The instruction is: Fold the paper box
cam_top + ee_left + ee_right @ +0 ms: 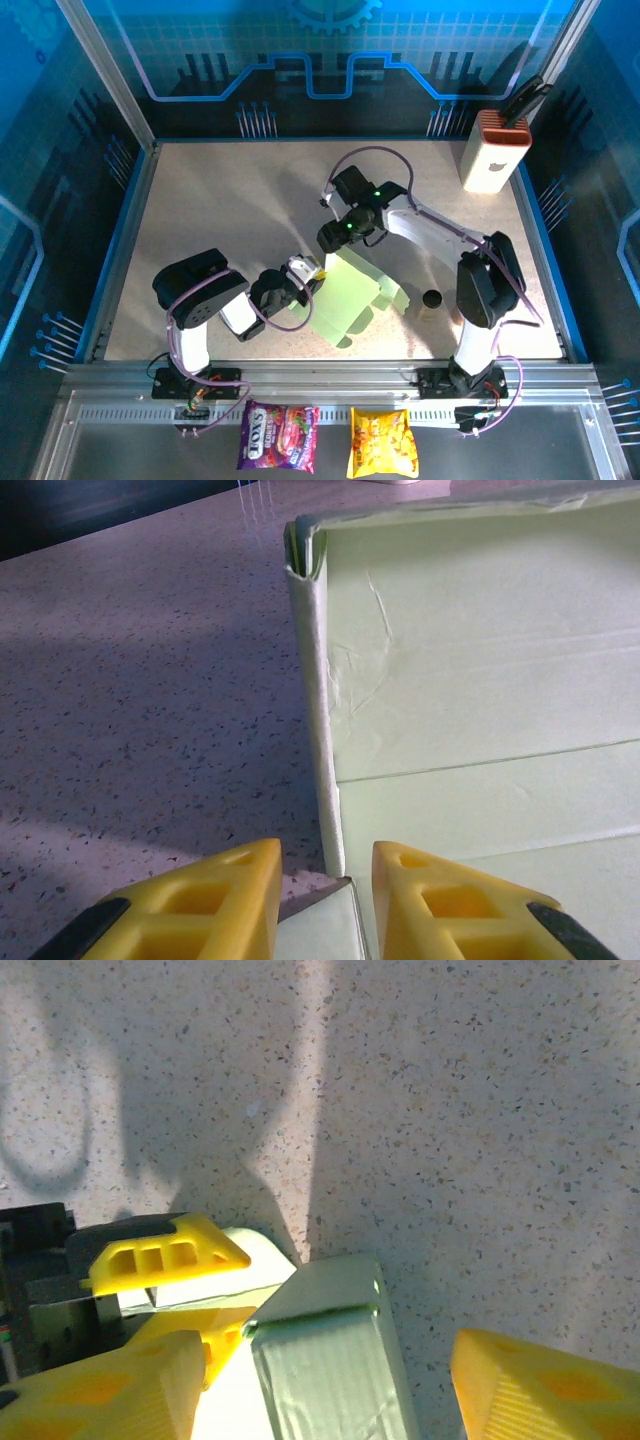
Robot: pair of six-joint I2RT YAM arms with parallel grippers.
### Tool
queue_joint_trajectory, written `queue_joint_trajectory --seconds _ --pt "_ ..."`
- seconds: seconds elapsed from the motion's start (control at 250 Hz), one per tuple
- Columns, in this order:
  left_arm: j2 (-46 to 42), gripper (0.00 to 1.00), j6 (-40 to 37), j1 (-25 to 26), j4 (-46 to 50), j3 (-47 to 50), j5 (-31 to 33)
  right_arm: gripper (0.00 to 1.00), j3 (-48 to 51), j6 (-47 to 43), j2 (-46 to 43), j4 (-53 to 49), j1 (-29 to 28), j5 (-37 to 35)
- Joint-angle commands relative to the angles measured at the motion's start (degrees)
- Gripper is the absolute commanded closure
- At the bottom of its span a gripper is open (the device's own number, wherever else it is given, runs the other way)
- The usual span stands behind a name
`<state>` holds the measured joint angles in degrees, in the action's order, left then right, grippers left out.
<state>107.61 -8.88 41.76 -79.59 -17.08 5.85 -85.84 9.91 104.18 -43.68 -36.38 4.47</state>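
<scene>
I see the paper box [355,300] lying half-folded on the table [230,200], with one wall standing upright along its far right side. My left gripper [327,848] sits at the near end of that wall. Its yellow fingers [200,910] are only slightly parted and straddle the wall's lower corner, with a sliver of gap on each side, so it grips nothing. My right gripper [330,1350] hangs over the box's far left corner, jaws spread wide around the doubled-over wall end and not touching it. The white block [495,150] stands well apart, far right of the box.
</scene>
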Motion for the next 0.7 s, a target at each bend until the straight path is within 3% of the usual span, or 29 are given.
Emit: queue_joint_trajectory --seconds 0.0,0.34,0.695 --pt "0.05 0.69 1.07 0.08 -0.75 0.21 1.06 0.29 -2.45 -1.46 3.05 -2.92 -1.19 0.48" --pt "0.5 0.69 1.0 0.03 -0.8 -0.05 1.38 0.32 -3.0 -2.27 7.41 -2.91 -2.46 0.38" --pt "0.67 0.69 1.05 0.07 -0.8 -0.14 1.38 0.43 -2.84 -1.28 8.4 -2.2 -3.16 -1.2"
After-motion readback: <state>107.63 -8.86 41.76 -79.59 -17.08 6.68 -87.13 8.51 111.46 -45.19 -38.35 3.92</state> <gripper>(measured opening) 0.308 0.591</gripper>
